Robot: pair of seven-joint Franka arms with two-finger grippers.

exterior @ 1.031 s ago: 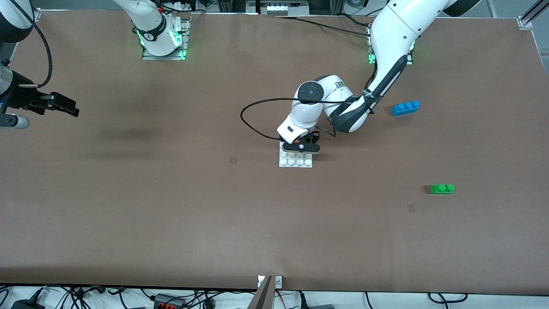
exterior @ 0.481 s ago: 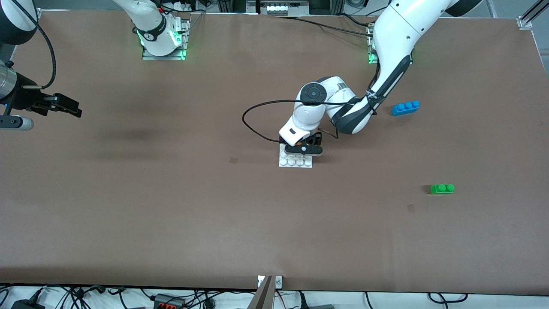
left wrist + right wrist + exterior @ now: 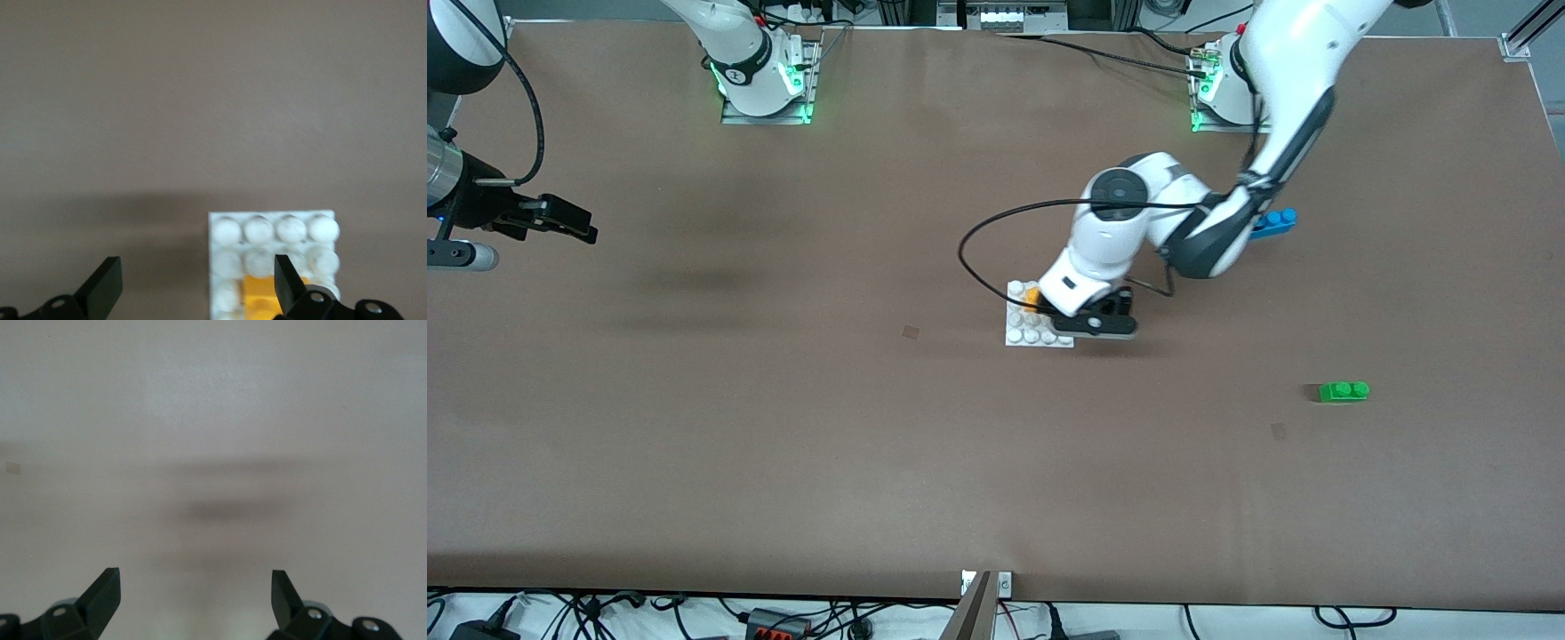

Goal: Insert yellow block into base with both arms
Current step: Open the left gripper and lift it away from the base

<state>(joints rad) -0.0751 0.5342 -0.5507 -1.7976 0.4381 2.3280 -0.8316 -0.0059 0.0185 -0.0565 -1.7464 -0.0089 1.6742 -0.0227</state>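
Observation:
The yellow block (image 3: 1032, 296) sits on the white studded base (image 3: 1021, 338) near the table's middle, partly hidden by the left wrist. In the left wrist view the yellow block (image 3: 259, 293) sits among the studs of the base (image 3: 273, 230). My left gripper (image 3: 1100, 322) is open and empty, raised beside the base on the side toward the left arm's end. In its own view the left gripper (image 3: 197, 281) has one fingertip (image 3: 287, 280) over the block's edge. My right gripper (image 3: 562, 220) waits open and empty over bare table at the right arm's end; its own view (image 3: 195, 597) shows only table.
A blue three-stud brick (image 3: 1279, 220) lies toward the left arm's end, partly hidden by the left arm's elbow. A green two-stud brick (image 3: 1344, 391) lies nearer the front camera at that end. A black cable (image 3: 996, 233) loops from the left wrist.
My left gripper has let go of the yellow block and moved up and toward the left arm's end, so the block now shows on the base. The right arm has hardly moved.

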